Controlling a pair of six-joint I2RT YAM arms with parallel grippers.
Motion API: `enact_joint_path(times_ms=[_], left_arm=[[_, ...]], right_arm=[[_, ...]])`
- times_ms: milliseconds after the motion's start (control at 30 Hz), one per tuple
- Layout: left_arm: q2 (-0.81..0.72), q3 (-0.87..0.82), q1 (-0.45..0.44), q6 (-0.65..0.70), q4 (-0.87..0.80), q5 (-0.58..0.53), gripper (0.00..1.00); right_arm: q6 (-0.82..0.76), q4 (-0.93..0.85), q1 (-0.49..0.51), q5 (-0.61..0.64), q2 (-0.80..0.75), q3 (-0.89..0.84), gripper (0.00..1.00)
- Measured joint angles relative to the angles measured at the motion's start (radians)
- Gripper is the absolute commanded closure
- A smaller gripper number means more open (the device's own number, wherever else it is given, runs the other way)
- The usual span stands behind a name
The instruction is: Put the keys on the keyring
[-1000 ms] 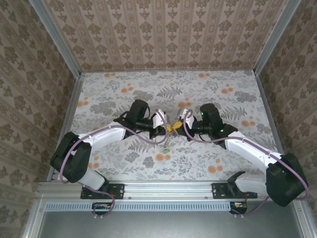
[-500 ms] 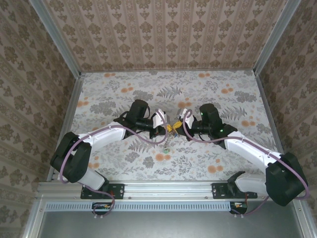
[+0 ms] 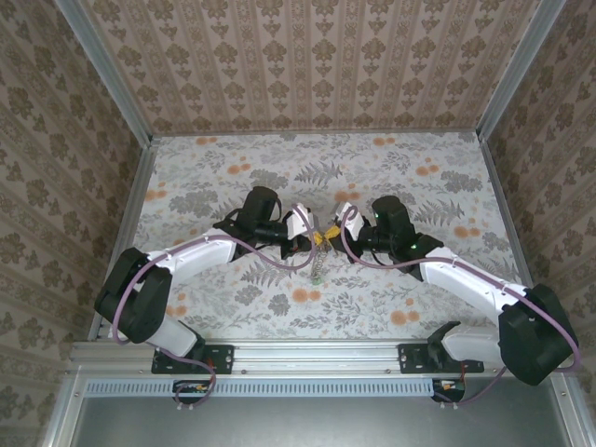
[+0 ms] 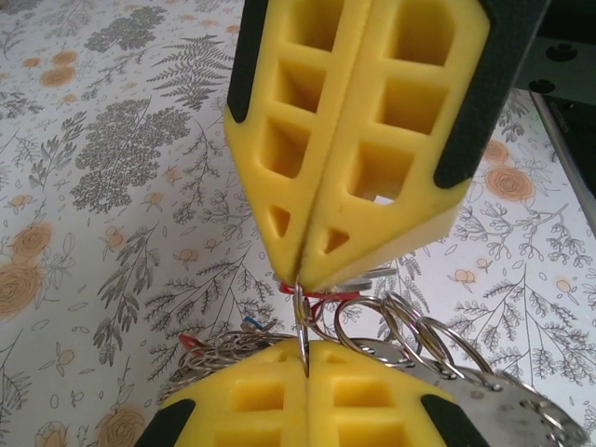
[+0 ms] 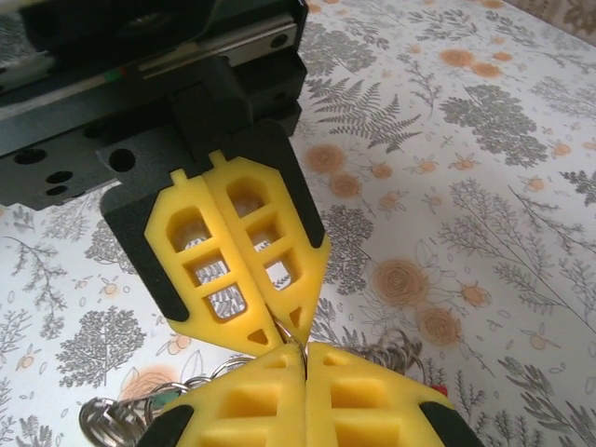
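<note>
From above, the left gripper [image 3: 310,239] and the right gripper [image 3: 332,233] meet tip to tip over the middle of the flowery table [image 3: 419,186]. The left wrist view shows the thin silvery metal keyring [image 4: 303,326] held up off that table, pinched by both pressed-together yellow tips. The right wrist view shows the same pinch.

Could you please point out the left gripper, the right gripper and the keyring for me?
left gripper [image 4: 305,356]: left wrist view, seam between its shut fingertips.
right gripper [image 5: 304,361]: right wrist view, seam between its shut fingertips.
keyring [image 4: 424,337]: left wrist view, silvery coils beside the fingers.
</note>
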Motion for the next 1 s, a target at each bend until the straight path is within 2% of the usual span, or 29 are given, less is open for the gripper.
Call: enact_joint_path(times_ms=[233,433,567,767,1000], left_arm=[[0.000,0.000,0.001,0.000,0.006,-0.010,1.00],[0.000,-0.001,0.001,0.000,0.027,-0.014,1.00],[0.000,-0.001,-0.001,0.000,0.034,-0.002,1.00],[0.000,-0.001,-0.008,0.000,0.037,0.034,1.00],[0.000,-0.001,-0.008,0.000,0.038,0.077,1.00]], right_arm=[[0.037,-0.016,-0.002,0.054,0.002,0.001,0.99],[0.060,-0.036,-0.002,0.069,0.031,0.016,0.87],[0.060,-0.051,-0.011,0.101,0.039,0.021,0.69],[0.055,-0.054,-0.055,0.140,0.023,0.020,0.68],[-0.077,-0.122,-0.108,-0.047,-0.060,0.020,0.69]])
